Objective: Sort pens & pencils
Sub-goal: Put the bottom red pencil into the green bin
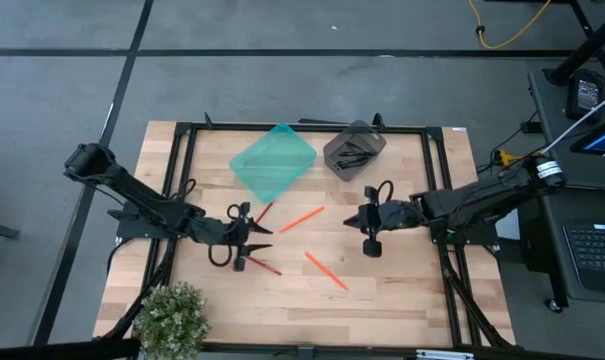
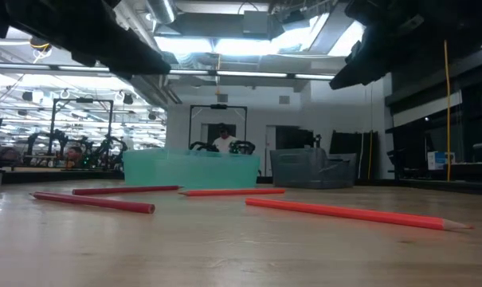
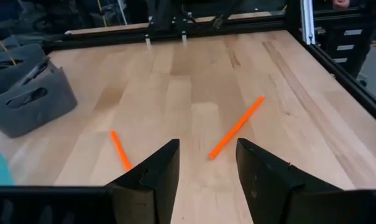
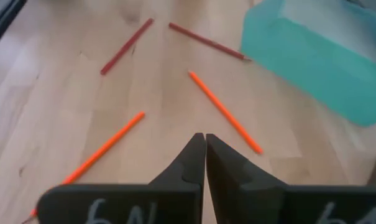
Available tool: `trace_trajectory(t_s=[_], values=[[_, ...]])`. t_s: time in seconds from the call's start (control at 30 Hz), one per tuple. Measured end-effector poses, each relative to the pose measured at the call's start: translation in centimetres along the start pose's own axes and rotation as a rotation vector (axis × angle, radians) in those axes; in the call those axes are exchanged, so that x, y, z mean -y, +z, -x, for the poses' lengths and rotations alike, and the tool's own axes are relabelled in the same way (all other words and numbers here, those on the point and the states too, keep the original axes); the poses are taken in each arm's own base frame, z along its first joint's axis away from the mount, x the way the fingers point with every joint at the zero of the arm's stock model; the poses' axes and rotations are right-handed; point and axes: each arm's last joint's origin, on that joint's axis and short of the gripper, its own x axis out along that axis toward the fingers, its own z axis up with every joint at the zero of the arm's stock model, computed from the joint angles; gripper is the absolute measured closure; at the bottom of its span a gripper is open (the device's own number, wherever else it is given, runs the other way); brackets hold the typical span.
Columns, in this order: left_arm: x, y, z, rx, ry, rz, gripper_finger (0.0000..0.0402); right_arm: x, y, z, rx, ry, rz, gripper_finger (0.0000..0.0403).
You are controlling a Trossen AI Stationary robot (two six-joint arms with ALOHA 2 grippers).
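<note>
Left pincer (image 1: 250, 238) hovers low over the bench (image 1: 402, 300), left of centre, fingers part open, nothing between them. Right pincer (image 1: 367, 222) sits right of centre, fingers pressed together, empty.

Pencils: four loose on the bench. Two orange, one (image 1: 302, 219) mid-bench between the pincers, one (image 1: 325, 270) nearer the front edge. Two darker red, one (image 1: 263, 266) just beside the left pincer, one (image 1: 261, 212) by the teal bin (image 1: 273, 160). Teal bin appears empty as far as the low view shows.

Pens: black sticks lie inside the grey bin (image 1: 354, 150), next to the teal bin at the back; count not clear. None seen loose.

Judgement: pen half looks done; pencils not yet started.

Risks:
- Thin round sticks lying flat; a descent slightly off-axis would likely roll or flick a pencil instead of seating it btwn the fingers.
- The red pencil by the left pincer sits partly under the arm; approach angle is awkward, and a finger could push it away.
- The mid-bench orange pencil is within reach of both arms; simultaneous moves risk a clash.
- The bins stand close together; a loose drop could land a pencil in the grey bin w/ the pens.
</note>
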Motion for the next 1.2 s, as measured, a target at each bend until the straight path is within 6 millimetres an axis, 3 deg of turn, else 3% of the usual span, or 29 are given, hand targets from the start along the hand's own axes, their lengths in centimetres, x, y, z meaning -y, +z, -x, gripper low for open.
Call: trace_trajectory(t_s=[0.33,0.63,1.2], values=[[0.6,0.0,0.0,-0.041,-0.125,0.088,0.0250,-0.9,-0.5,-1.0,-0.023,0.003,0.000,0.0386],[1.7,0.3,-0.2,-0.311,-0.095,0.045,0.0250,-1.2,-0.6,-2.1,-0.013,0.004,-0.003,0.0386],[3.5,-1.3,-4.5,-0.712,-0.056,-0.032,0.0250,-1.3,-0.4,-2.5,0.016,0.008,-0.005,0.0386]])
